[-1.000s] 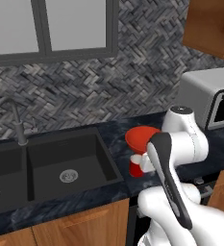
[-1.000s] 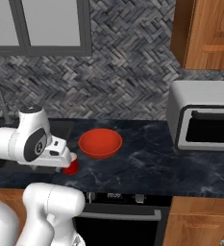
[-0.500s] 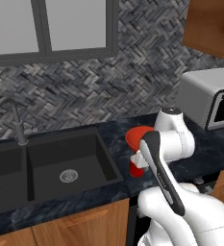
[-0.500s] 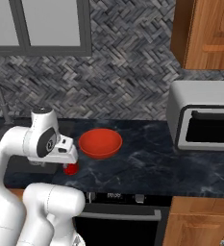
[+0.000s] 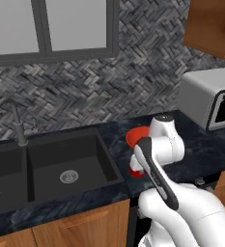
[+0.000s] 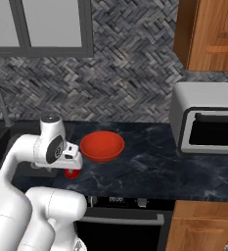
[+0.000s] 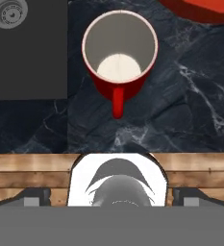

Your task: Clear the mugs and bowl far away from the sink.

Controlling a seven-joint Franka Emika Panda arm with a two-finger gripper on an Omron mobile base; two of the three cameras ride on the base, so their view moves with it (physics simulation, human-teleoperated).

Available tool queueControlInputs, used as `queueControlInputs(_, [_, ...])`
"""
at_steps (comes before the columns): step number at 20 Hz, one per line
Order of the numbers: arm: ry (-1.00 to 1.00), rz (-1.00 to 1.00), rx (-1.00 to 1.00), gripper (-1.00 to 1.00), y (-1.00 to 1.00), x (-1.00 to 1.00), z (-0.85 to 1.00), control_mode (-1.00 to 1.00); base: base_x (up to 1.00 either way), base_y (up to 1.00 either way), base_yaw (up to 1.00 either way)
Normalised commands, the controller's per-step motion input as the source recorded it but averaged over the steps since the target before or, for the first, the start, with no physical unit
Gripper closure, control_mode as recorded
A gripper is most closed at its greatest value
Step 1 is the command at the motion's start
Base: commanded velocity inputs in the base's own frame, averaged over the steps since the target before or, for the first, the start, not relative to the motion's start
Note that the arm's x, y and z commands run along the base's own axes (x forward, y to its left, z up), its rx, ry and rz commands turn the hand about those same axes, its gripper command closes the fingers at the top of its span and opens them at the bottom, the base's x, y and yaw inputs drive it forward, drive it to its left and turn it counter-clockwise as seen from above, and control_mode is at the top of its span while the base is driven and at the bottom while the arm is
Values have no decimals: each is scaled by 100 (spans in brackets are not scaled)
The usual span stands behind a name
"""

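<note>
A red mug (image 7: 119, 53) with a pale inside stands upright on the dark marble counter (image 7: 190, 96), its handle pointing toward the counter's front edge. It also shows as a red patch under the hand (image 6: 72, 173) and beside the arm (image 5: 134, 171). My gripper (image 6: 71, 164) hangs on the front-edge side of the mug, open, clear of it, with nothing held. Just behind the mug sits the red-orange bowl (image 6: 102, 146) (image 5: 134, 136) (image 7: 200, 8). The black sink (image 5: 61, 164) (image 7: 27, 57) lies right next to the mug on its left.
A grey faucet (image 5: 17, 120) stands behind the sink. A silver toaster oven (image 6: 206, 117) (image 5: 210, 101) sits at the counter's right end, with open counter (image 6: 149, 164) between it and the bowl. Wooden cabinets hang above, and an oven panel (image 6: 118, 200) sits below.
The arm has leaned further forward over the counter, carrying the hand toward the red mug. The mug and the bowl have stayed where they were.
</note>
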Motion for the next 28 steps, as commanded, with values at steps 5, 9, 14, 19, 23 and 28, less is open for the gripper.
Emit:
queueControlInputs(5, [0,0,0,-100,4,32,-38,-100,0,0,0])
queueControlInputs(9, [1,0,0,-100,0,33,-34,-100,0,0,0])
queueControlInputs(14, [1,0,0,-100,0,36,-29,-100,0,0,0])
queueControlInputs(19, [0,0,0,-100,2,17,-29,-100,0,0,0])
queueControlInputs(23, [-1,0,0,-100,0,-9,-24,-100,0,0,0])
queueControlInputs(28, [0,0,0,-100,0,-15,-26,-100,0,0,0])
